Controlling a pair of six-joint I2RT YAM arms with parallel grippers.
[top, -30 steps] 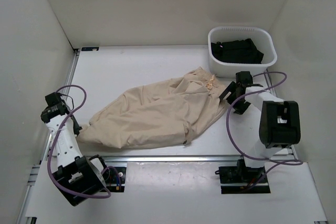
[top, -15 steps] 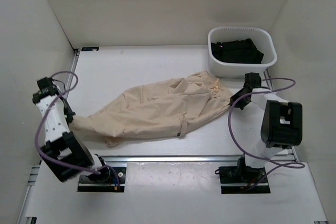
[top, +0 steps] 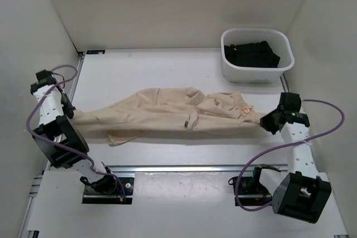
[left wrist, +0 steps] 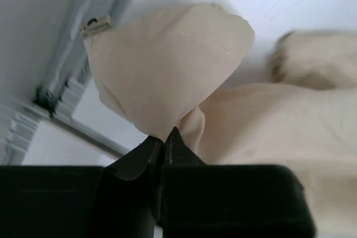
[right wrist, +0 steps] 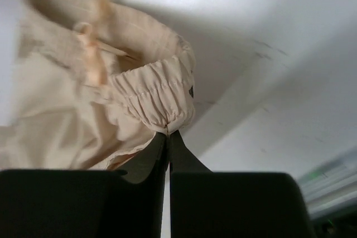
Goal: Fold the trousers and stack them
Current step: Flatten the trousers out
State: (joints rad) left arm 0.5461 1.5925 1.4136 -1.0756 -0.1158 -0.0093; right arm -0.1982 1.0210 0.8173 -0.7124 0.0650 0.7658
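Since one second ago both arms have swung outward, and the trousers (top: 178, 118), before spread wider and at a slant, now lie stretched in a long band across the middle of the surface (top: 145, 71). The left jaws are closed tight on a leg end, the right jaws on the elastic waistband. A white basket (top: 254, 75) stands behind, at the right.

**White tabletop, one garment, one tub**

The flat white tabletop (top: 139, 71) sits boxed in by white walls on three sides. Long beige cotton trousers (top: 167, 116) stretch across its middle in a narrow, rumpled band running left to right, the waistband end towards the right. A white oval plastic basket (top: 254, 74) stands in the far right corner, just behind the cloth. A silver metal rail (top: 184, 166) runs along the near edge.
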